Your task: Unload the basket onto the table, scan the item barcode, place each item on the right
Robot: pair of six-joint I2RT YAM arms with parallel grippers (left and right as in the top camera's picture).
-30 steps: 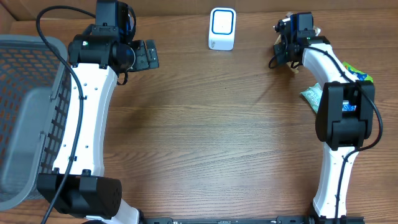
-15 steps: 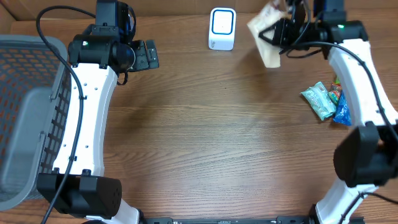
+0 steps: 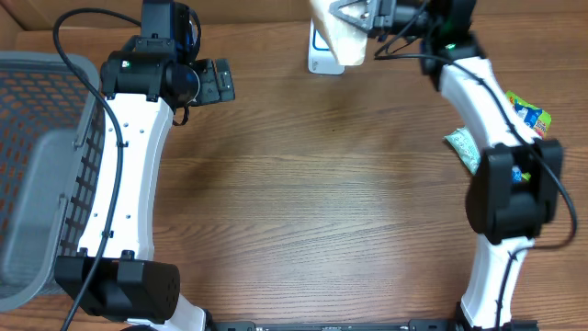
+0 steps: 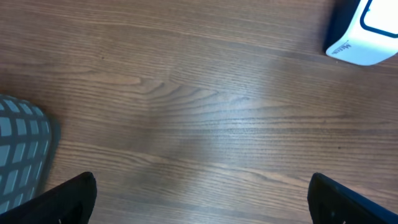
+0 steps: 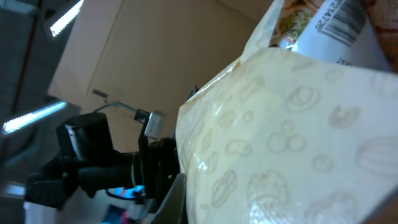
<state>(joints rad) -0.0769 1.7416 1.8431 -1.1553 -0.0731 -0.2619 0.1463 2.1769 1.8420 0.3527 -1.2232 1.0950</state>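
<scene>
The wooden worktop (image 3: 303,202) carries a white and blue scanner (image 4: 364,37) near its far edge. A grey mesh basket (image 3: 87,156) stands at the left side. At the right lie a teal packet (image 3: 459,145) and a bright packet (image 3: 528,108), near each other.

Tally:
- 2 grippers: left gripper (image 3: 213,83), right gripper (image 3: 360,13).
- 1 cream packet (image 3: 336,35), pinched in the right gripper, with 1 barcode (image 5: 343,18) showing.
- 1 white scanner (image 3: 319,61), half hidden just under that packet.
- 2 loose snacks to the right of the right gripper: teal packet (image 3: 460,145), green-yellow packet (image 3: 530,111).
- 1 grey basket (image 3: 37,110), well left of the left gripper.
- 1 wooden table (image 3: 322,211).
</scene>
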